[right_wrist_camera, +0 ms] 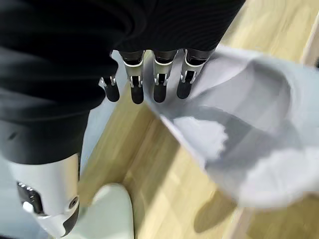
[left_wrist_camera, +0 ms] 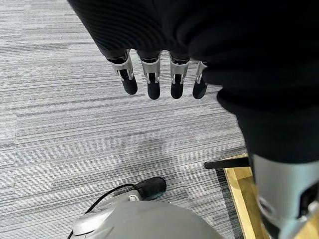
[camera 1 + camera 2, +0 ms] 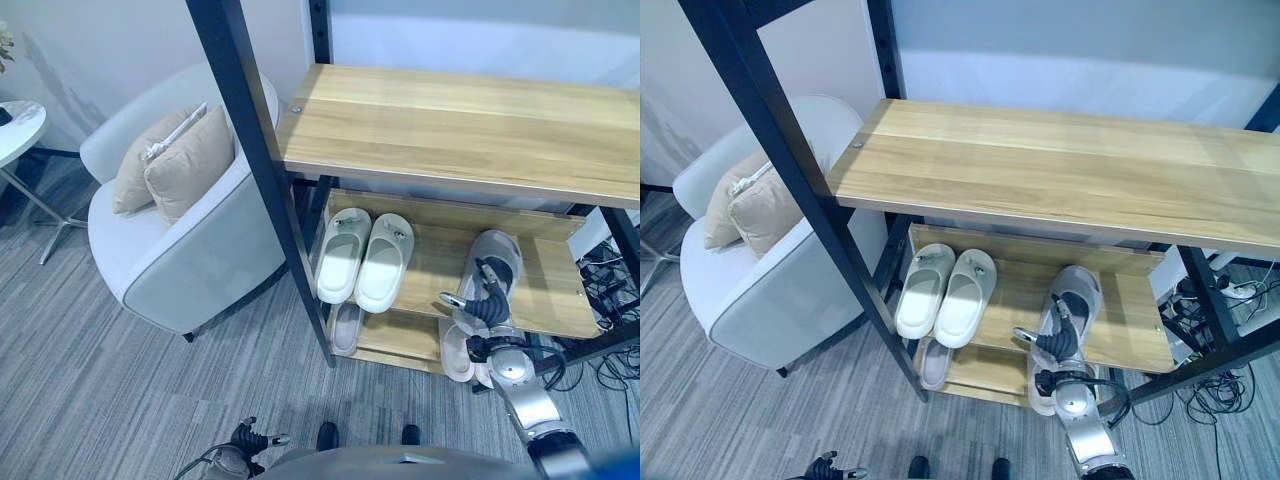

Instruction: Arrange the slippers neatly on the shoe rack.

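R hand (image 3: 487,300) fingers curled on pale grey foam slipper (image 3: 497,258) | mid wooden shelf (image 3: 440,262), right end | prob. squaring it w/ white pair (image 3: 365,257) | L hand (image 2: 159,74) idle, fingers relaxed

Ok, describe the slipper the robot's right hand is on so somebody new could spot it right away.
Find the shoe rack beside the armchair and look at its middle shelf. The grey slipper lies alone toward the shelf's right end, under the right hand, apart from the pale green pair at the left end.

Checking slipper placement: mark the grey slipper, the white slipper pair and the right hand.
grey slipper (image 3: 497,255): left eye view, toe end of its upper.
white slipper pair (image 3: 364,256): left eye view, between their straps.
right hand (image 3: 1061,340): right eye view, back of the hand.
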`<state>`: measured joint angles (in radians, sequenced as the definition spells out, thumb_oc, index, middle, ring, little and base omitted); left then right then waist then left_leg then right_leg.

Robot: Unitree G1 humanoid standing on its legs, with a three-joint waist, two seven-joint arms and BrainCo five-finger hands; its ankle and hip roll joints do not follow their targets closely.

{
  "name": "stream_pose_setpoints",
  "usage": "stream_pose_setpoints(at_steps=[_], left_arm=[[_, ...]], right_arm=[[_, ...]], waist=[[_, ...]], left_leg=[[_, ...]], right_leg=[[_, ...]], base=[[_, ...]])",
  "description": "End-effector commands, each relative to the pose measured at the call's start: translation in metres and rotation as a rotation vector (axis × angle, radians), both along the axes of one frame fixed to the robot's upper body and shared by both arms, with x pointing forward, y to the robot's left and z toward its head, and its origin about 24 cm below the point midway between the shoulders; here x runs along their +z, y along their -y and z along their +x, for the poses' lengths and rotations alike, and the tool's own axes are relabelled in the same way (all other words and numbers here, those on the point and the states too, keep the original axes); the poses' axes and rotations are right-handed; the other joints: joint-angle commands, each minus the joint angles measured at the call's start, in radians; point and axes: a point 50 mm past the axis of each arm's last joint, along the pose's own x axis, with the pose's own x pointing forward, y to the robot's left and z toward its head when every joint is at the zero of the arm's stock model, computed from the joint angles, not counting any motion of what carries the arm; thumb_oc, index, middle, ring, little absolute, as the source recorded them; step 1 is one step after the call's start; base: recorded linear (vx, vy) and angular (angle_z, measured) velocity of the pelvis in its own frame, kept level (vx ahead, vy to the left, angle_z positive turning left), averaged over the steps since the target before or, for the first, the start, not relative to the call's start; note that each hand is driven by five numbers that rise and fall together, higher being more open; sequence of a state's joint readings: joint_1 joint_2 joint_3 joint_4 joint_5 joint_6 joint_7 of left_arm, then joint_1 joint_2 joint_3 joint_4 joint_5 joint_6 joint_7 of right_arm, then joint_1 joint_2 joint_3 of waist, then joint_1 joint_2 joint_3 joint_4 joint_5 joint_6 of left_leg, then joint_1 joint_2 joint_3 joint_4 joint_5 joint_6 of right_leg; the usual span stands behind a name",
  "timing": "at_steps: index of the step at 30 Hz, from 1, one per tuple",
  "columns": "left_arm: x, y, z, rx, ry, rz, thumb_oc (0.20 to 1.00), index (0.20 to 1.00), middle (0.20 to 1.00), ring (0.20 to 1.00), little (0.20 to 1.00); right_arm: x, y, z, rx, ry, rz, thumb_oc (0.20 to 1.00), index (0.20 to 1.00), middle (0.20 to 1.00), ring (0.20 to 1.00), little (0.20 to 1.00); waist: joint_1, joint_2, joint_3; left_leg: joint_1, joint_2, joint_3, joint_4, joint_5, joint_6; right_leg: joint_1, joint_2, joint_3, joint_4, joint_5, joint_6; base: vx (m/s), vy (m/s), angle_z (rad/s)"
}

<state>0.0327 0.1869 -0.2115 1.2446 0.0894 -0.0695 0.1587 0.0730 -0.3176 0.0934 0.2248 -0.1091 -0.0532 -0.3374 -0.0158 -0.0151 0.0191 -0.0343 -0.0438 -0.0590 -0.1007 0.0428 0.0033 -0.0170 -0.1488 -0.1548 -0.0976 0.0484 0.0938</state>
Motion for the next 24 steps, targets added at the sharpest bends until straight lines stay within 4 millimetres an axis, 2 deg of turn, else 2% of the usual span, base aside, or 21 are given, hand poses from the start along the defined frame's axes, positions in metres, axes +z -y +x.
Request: stream_pose_setpoints(at_steps=[1, 4, 5, 8, 12, 17, 24], left_arm=[[-0.007, 0.021, -0.011, -0.02, -0.059, -0.046, 1.0, 1.0, 1.0, 1.0, 1.0], [-0.007, 0.023, -0.01, -0.033, -0.048, -0.052, 1.0, 1.0, 1.0, 1.0, 1.0], [-0.006, 0.024, -0.008, -0.052, -0.044, -0.054, 1.0, 1.0, 1.0, 1.0, 1.0], [-0.006, 0.024, -0.009, -0.064, -0.045, -0.058, 1.0, 1.0, 1.0, 1.0, 1.0], [-0.006, 0.017, -0.012, -0.063, -0.061, -0.049, 1.0, 1.0, 1.0, 1.0, 1.0], [-0.006, 0.012, -0.017, -0.046, -0.077, -0.039, 1.0, 1.0, 1.0, 1.0, 1.0], [-0.008, 0.01, -0.026, -0.036, -0.108, -0.03, 1.0, 1.0, 1.0, 1.0, 1.0]], right_arm=[[0.041, 0.011, 0.015, 0.014, 0.212, -0.185, 1.0, 1.0, 1.0, 1.0, 1.0], [0.05, 0.028, 0.013, -0.031, 0.231, -0.388, 1.0, 1.0, 1.0, 1.0, 1.0], [0.052, 0.041, 0.012, -0.071, 0.212, -0.496, 1.0, 1.0, 1.0, 1.0, 1.0], [0.051, 0.057, 0.012, -0.128, 0.175, -0.546, 1.0, 1.0, 1.0, 1.0, 1.0], [0.038, 0.081, 0.018, -0.189, 0.053, -0.603, 1.0, 1.0, 1.0, 1.0, 1.0], [0.032, 0.09, 0.023, -0.254, 0.03, -0.507, 1.0, 1.0, 1.0, 1.0, 1.0], [0.024, 0.086, 0.024, -0.27, 0.025, -0.37, 1.0, 1.0, 1.0, 1.0, 1.0]], waist=[[0.007, -0.009, 0.03], [0.007, -0.01, 0.03], [0.008, -0.011, 0.031], [0.01, -0.012, 0.031], [0.028, -0.018, 0.028], [0.041, -0.017, 0.029], [0.048, -0.017, 0.03]], left_leg=[[0.018, 0.034, 0.055, 0.013, -0.1, -0.017], [0.019, 0.034, 0.054, 0.013, -0.102, -0.017], [0.018, 0.035, 0.051, 0.013, -0.103, -0.017], [0.017, 0.036, 0.048, 0.013, -0.103, -0.018], [0.015, 0.038, 0.044, 0.013, -0.102, -0.02], [0.011, 0.038, 0.039, 0.013, -0.099, -0.022], [0.009, 0.036, 0.035, 0.013, -0.096, -0.023]], right_leg=[[0.051, -0.074, -0.008, 0.01, -0.032, 0.078], [0.052, -0.073, -0.01, 0.01, -0.033, 0.079], [0.051, -0.072, -0.01, 0.01, -0.033, 0.08], [0.051, -0.072, -0.012, 0.01, -0.032, 0.08], [0.051, -0.068, -0.016, 0.01, -0.036, 0.078], [0.051, -0.066, -0.028, 0.01, -0.038, 0.077], [0.054, -0.064, -0.034, 0.01, -0.039, 0.074]], base=[[0.0, 0.0, 0.0], [0.0, 0.0, 0.0], [0.0, 0.0, 0.0], [0.01, -0.012, 0.0], [0.03, -0.034, 0.0], [0.03, -0.017, 0.04], [0.02, -0.002, 0.04]])
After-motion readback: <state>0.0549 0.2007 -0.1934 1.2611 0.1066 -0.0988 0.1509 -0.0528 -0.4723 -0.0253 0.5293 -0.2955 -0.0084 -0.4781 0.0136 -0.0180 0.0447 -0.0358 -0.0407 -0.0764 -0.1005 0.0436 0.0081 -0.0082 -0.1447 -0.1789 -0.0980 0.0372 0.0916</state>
